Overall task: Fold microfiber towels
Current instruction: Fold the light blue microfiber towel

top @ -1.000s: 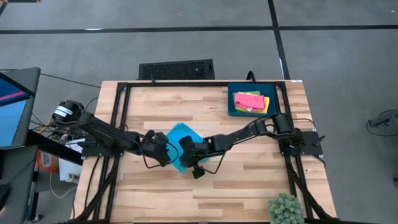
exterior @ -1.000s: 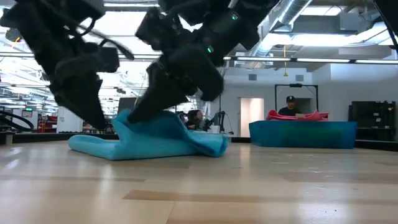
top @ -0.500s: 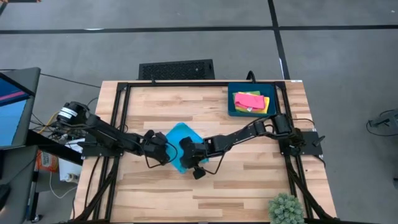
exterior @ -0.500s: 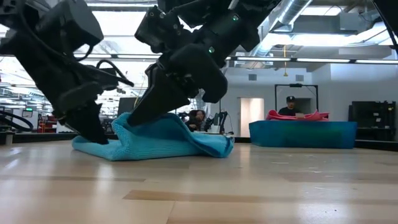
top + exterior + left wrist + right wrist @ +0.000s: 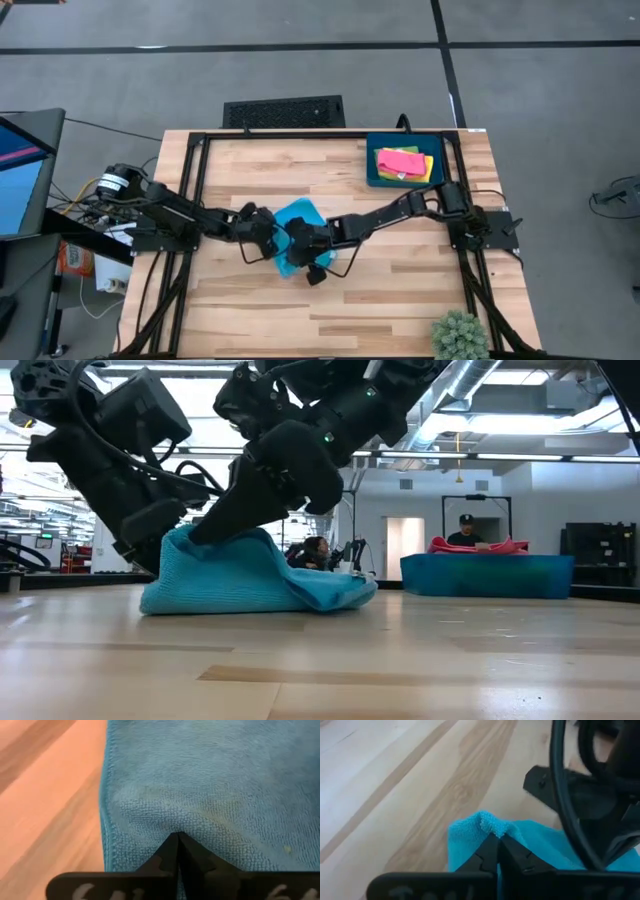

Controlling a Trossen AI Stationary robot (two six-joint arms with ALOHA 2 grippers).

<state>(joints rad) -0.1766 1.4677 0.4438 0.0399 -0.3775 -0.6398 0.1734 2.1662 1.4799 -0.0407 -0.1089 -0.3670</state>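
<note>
A sky-blue microfiber towel [image 5: 300,215] lies bunched on the wooden table near its middle, its right part flat on the wood [image 5: 330,592] and its left part humped up. My left gripper [image 5: 268,238] comes in from the table's left and is shut on the towel's left side. My right gripper [image 5: 296,243] reaches in from the right and is shut on the top of the hump [image 5: 205,532]. A pink towel [image 5: 398,160] and a yellow one [image 5: 430,168] lie in a dark blue tray [image 5: 375,178] at the far right. My left gripper pinches a pucker of the towel [image 5: 175,827] between its two shut fingers, a little in from the hemmed edge [image 5: 105,820]. It slants down from the table's left. The cloth there stands raised off the wood. My right gripper pinches a small bunched tip of the towel [image 5: 487,822] at its fingertips. It slants down from the table's right. That tip is lifted above the table, and the cloth falls slack from it to the wood.
The blue tray [image 5: 490,575] stands at the far right corner. A small green plant [image 5: 460,335] sits at the near right edge. Bare wood lies near and left of the towel. A person [image 5: 465,528] sits in the room behind.
My left gripper has gone down and toward the table's right, onto the towel's left side. That side has been pushed rightward and humped up, so the towel is narrower and taller; its right end has stayed on the wood. My right gripper has kept its hold.
</note>
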